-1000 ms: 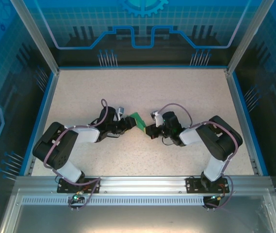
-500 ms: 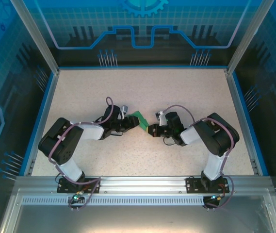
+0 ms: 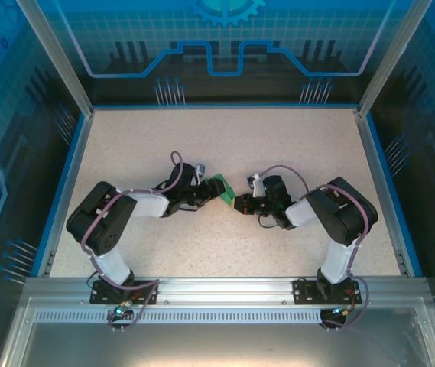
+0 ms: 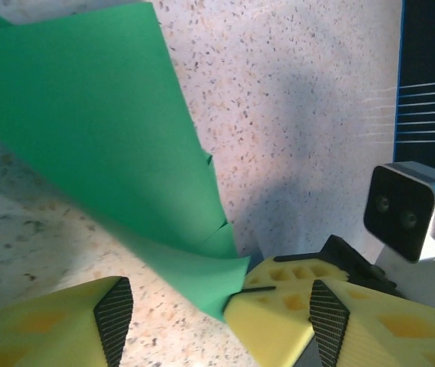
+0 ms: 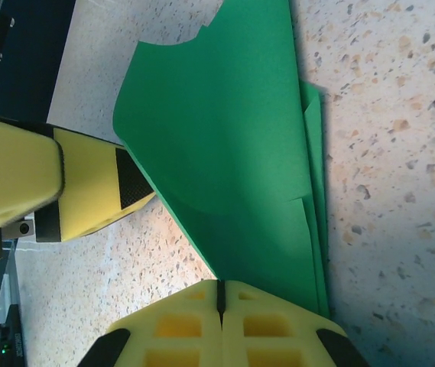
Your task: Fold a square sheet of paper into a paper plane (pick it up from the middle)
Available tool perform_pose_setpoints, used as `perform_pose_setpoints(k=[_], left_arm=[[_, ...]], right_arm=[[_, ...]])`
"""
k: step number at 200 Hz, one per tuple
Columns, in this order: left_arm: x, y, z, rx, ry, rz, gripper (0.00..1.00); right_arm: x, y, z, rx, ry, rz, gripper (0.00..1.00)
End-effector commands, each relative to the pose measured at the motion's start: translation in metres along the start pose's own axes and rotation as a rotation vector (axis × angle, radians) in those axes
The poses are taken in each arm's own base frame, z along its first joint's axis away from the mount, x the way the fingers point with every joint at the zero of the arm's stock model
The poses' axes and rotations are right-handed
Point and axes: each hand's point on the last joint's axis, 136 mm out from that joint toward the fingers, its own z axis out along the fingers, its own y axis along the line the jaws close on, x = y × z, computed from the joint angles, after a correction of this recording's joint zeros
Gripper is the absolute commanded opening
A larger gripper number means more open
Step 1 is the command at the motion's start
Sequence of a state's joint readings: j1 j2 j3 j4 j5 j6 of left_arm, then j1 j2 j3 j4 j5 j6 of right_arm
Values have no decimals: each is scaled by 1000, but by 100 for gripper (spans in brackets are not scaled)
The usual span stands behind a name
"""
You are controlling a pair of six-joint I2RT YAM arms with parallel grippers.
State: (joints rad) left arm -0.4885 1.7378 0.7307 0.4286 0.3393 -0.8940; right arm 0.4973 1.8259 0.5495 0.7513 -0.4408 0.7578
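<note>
The square sheet of paper (image 3: 220, 189), bright green and folded into layers, is lifted off the speckled table between the two arms. In the right wrist view my right gripper (image 5: 219, 294) is shut on the paper's (image 5: 225, 160) lower edge, and the sheet fans away from it. In the left wrist view the paper (image 4: 102, 145) slopes down to a corner pinched by the right gripper's yellow fingertips (image 4: 293, 302). My left gripper (image 4: 221, 325) is open, its jaws spread either side of that corner, and meets the paper from the left (image 3: 206, 193).
The speckled table top (image 3: 225, 138) stretches behind the arms to a blue rim (image 3: 225, 106). Metal posts (image 3: 56, 57) stand at the back corners. The right wrist camera housing (image 4: 408, 210) sits close to my left gripper's right finger (image 4: 385, 329).
My left gripper's jaws have spread wider and let go of the paper, and the left arm has shifted slightly right. The right gripper stays shut on the paper.
</note>
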Motion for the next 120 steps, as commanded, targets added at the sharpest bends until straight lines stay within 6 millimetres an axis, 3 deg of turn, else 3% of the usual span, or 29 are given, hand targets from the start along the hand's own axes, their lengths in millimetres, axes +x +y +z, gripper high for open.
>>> perform_pose_setpoints(k=[1,60,120], left_arm=[[-2,-2,4,-36,-9,-90,69],[12,15,0,-328,12,-149,65],[14,30,-1,-469,25,-184,47]], right_arm=[[3,-1,1,0,26,-32,0],[8,5,4,7,46,-113,0],[9,10,5,13,45,-173,0]])
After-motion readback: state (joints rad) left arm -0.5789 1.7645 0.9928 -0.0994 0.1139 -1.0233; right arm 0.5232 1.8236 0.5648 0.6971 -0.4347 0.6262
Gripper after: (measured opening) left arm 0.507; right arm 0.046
